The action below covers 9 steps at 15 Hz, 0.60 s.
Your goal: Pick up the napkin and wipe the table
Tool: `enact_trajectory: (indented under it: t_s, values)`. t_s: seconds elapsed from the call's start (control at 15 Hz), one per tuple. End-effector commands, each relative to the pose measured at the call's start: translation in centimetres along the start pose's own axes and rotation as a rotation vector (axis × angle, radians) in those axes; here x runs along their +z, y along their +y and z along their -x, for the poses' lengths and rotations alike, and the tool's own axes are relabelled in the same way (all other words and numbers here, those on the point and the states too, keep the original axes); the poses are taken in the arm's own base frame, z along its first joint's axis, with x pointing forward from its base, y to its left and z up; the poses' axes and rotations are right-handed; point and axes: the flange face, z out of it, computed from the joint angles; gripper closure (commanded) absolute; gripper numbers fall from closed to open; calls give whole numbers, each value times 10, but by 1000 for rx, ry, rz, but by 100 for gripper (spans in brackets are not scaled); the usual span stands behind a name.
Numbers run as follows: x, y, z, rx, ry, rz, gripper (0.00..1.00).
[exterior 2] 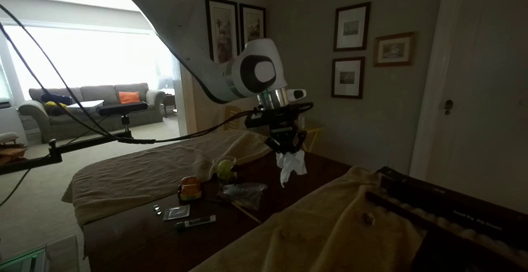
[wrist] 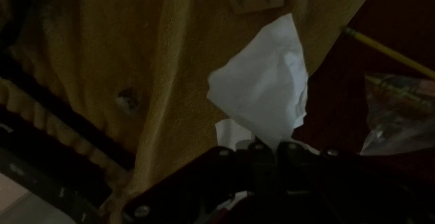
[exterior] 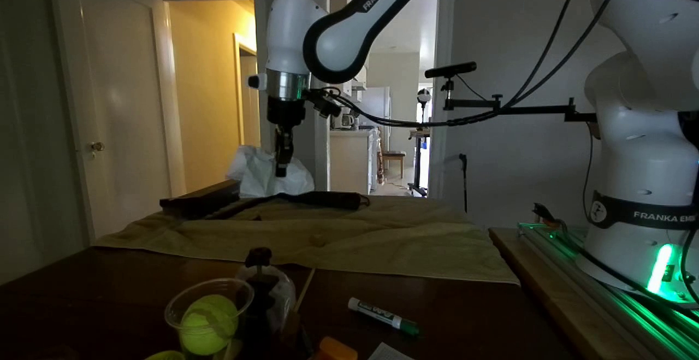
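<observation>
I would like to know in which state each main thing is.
White napkin: crumpled, hanging
Black end effector: closed on the napkin
Dark brown wooden table: partly covered
Tan cloths: wrinkled, spread
Clear round plastic cup: upright, holding a yellow-green ball
White cylindrical marker: green cap on, lying
Green base light: lit

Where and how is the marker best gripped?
Probably by the middle of the marker, from straight above, closing across its width: it is slim and lies flat on the table, nothing over it. The gripper would first need to release the napkin.
</observation>
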Motion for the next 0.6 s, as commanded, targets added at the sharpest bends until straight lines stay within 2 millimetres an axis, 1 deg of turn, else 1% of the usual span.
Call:
enact_trajectory:
  t_s: [0.0, 0.2, 0.53]
  values:
    - [14, 20, -48, -44, 65, 25, 99]
    - [27, 18, -78, -119, 88, 5, 99]
    - [50, 3, -124, -282, 105, -51, 99]
